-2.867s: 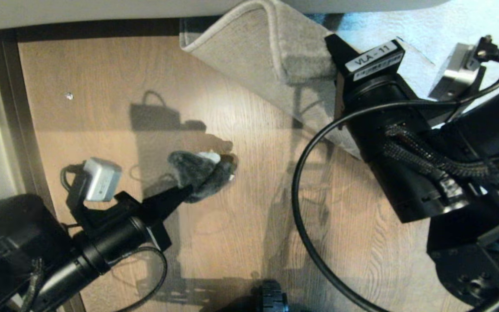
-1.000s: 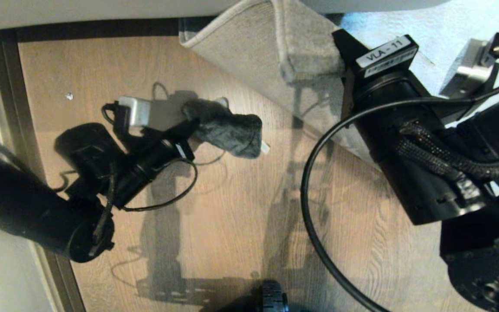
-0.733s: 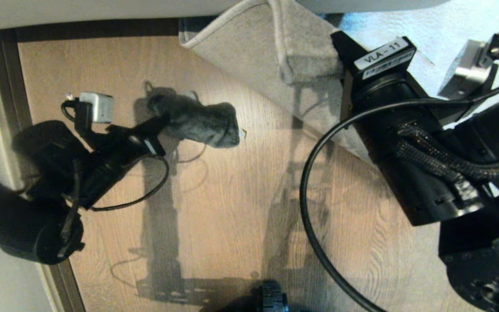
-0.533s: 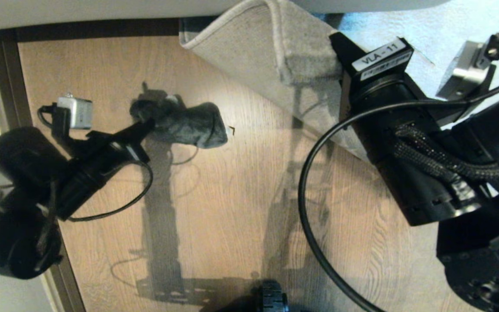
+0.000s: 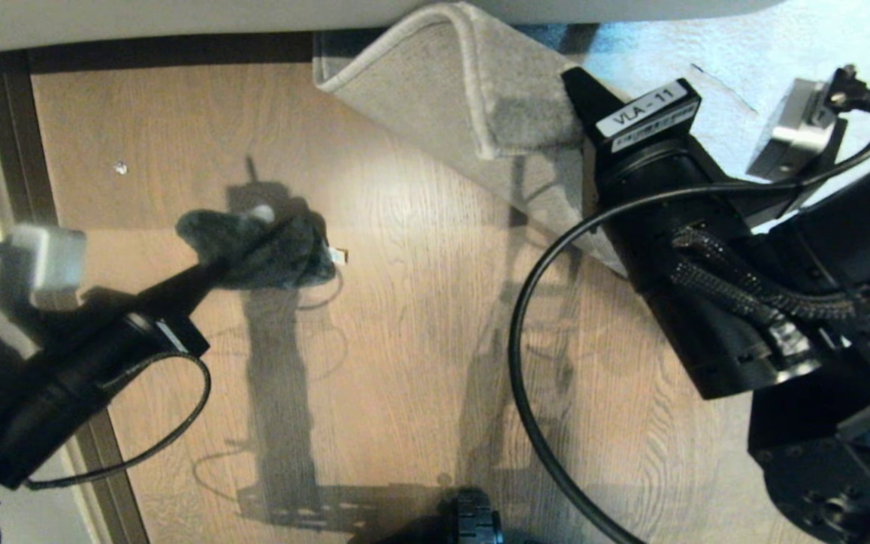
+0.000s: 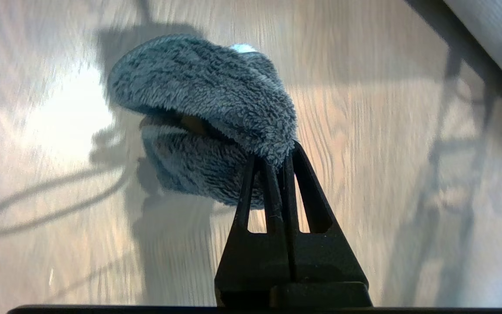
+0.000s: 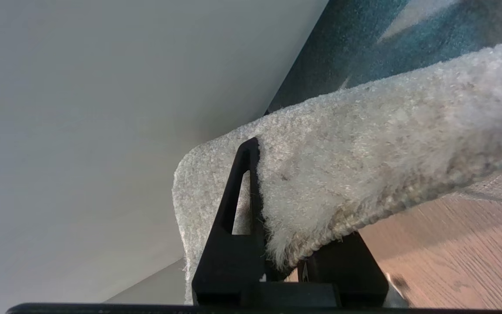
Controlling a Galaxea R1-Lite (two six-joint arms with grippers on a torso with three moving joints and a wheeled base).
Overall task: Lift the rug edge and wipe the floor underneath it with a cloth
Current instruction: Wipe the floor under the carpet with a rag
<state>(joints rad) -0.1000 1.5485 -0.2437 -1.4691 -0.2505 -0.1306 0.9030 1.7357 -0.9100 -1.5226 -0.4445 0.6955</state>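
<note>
- Left hand is clenched on a pinch of the cloth, its two thin fingers pressed together over one fluffy fold, with the rest of the cloth bunched loosely ahead of them.
- Soft and light, the cloth will drag and roll rather than slide flat (a fold gapes open in the left wrist view), so a grip nearer its middle would likely press more pile onto the wood.
- Below it the floor is smooth and slightly glossy, so the cloth should glide with little resistance.
- Right hand is closed on the rug edge, one finger on the pile side and the other beneath, at the bound border near the corner.
- Held up this way, the rug curls back in a broad fold and shows its pale underside; it looks thick and moderately stiff, heavy enough to sag, so the bound border seems the firmest place to hold.
- Bare planks lie exposed between the fold and the cloth.
</note>
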